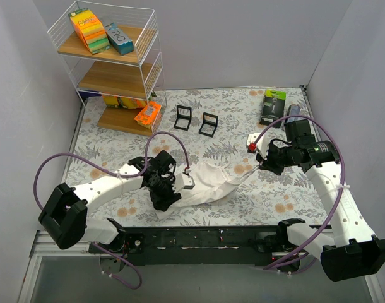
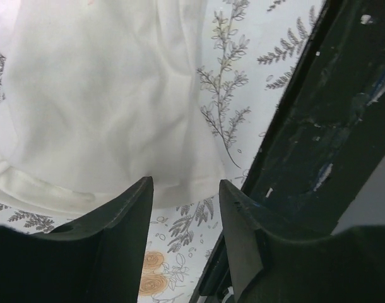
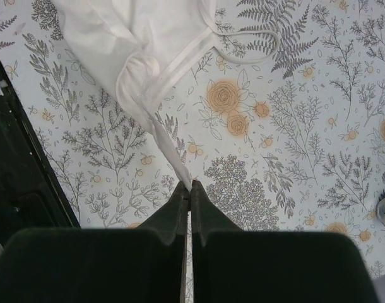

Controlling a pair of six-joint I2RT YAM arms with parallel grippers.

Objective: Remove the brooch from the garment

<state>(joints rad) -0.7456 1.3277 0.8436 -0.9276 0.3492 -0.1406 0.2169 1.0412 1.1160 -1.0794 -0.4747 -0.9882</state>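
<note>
Black right gripper (image 3: 190, 184) pressed together, pinching a taut strip of the soft white thin-fabric garment (image 3: 148, 38). Black left gripper (image 2: 183, 196) spread apart just above its edge. Crumpled on the grey floral table covering (image 1: 243, 202), between both arms.

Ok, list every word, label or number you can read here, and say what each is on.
No text reads clearly in any view.
Blue box, top shelf: large white letters, too blurred to read.
Orange box beside it: print too small.
Orange packet, bottom shelf: print too small.
Black-and-green package, far right: print too small.
</note>
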